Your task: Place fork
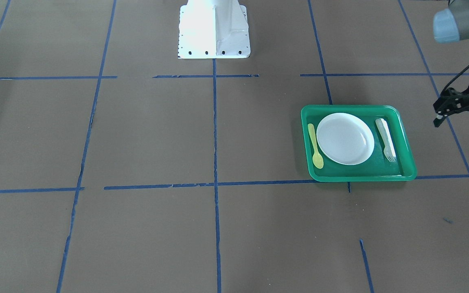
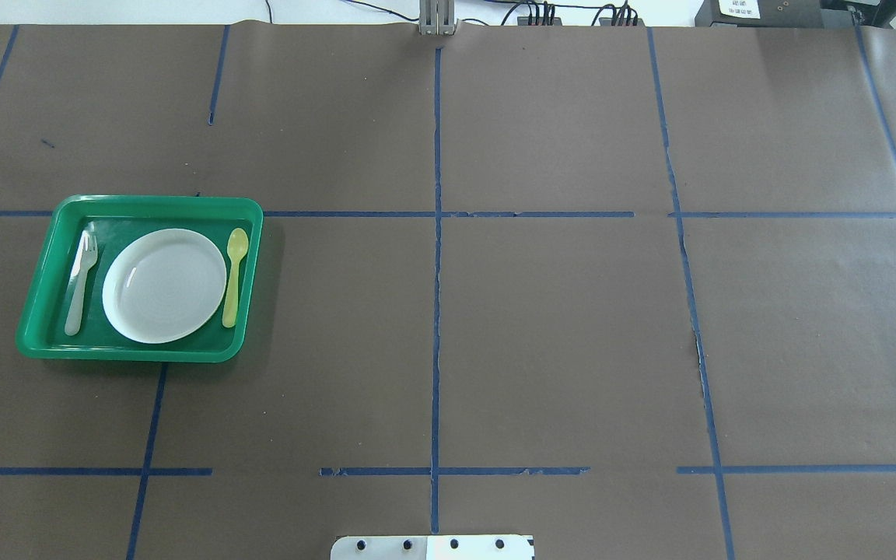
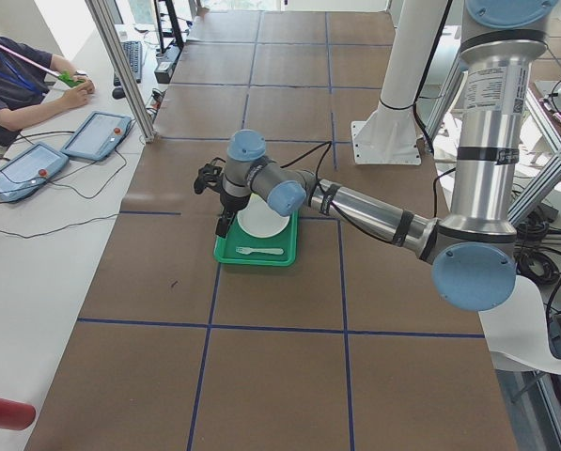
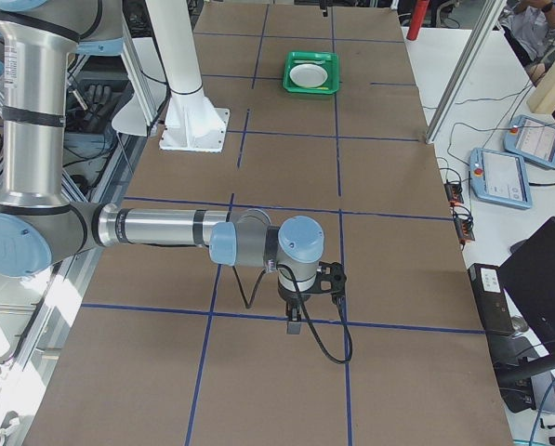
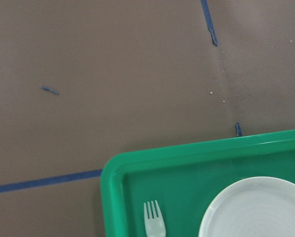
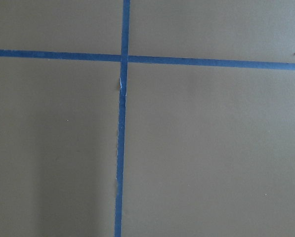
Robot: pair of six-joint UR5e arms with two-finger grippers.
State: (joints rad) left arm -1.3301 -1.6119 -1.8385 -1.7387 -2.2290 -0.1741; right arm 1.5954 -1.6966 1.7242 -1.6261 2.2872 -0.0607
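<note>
Fork (image 5: pixel 154 226) handle cut off — left pincer (image 1: pixel 458 124) wide, empty; right pincer (image 4: pixel 295 323) wide.

One fork (image 1: pixel 384 139), one spoon (image 1: pixel 315 145), one plate (image 1: pixel 345 138) and one tray (image 1: pixel 360 177). Two arms, the left arm (image 3: pixel 355 202) and the right arm (image 4: pixel 156 228), and two grippers, the left gripper (image 1: pixel 456 127) and the right gripper (image 4: pixel 296 325). One white base (image 1: pixel 214 36). Two tablets beside the table: the nearer tablet (image 3: pixel 22 169) and the farther tablet (image 3: pixel 97 134).
</note>
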